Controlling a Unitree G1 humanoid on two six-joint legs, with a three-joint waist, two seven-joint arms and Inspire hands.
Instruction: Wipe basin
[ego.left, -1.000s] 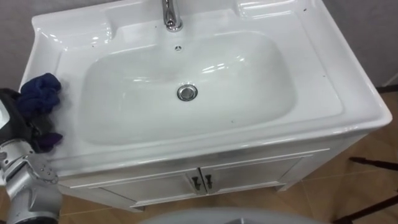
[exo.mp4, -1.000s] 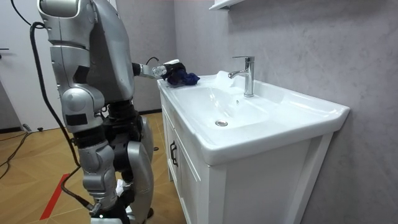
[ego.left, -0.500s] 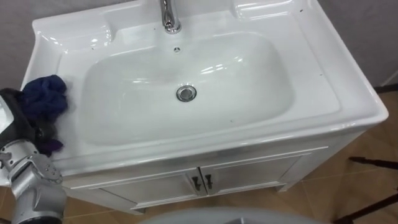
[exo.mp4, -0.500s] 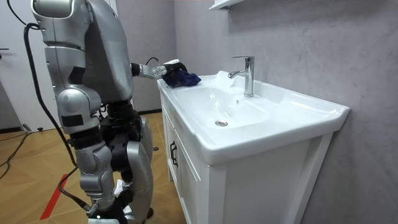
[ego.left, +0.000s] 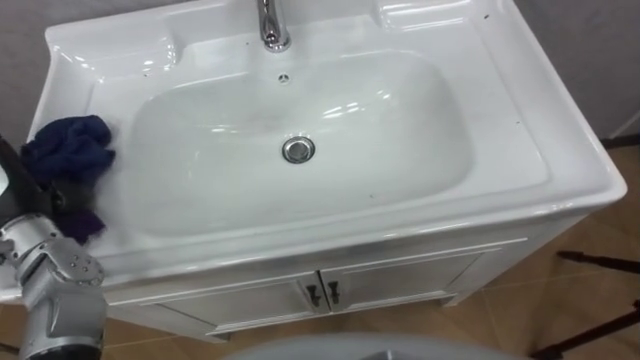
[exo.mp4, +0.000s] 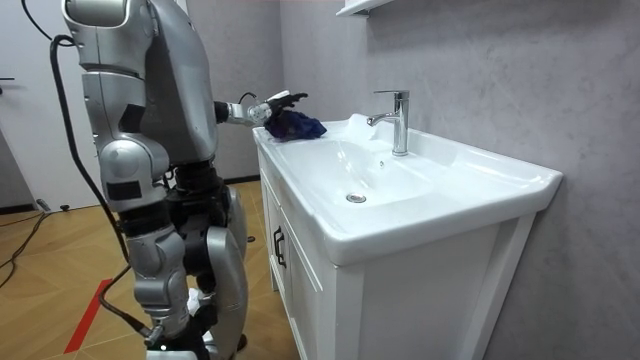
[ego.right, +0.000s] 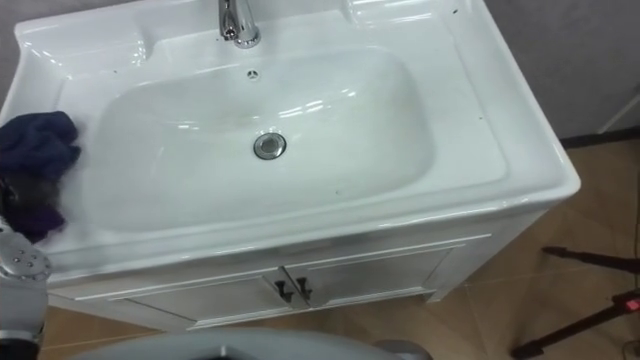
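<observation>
Basin (ego.left: 330, 200) is glossy white, with a rounded bowl, a chrome drain (ego.left: 298, 150) at its middle and a tap (ego.left: 270, 25) at the back. I see a crumpled dark blue cloth (ego.left: 68, 150) on its left ledge, just beside the bowl. The left hand (exo.mp4: 268, 106) sits at the cloth, its fingers seemingly straightened over it.

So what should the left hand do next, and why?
Probably sweep the blue cloth right, down into the bowl: the left hand is at the cloth on the left rim of the basin, short of the bowl and drain.
</observation>
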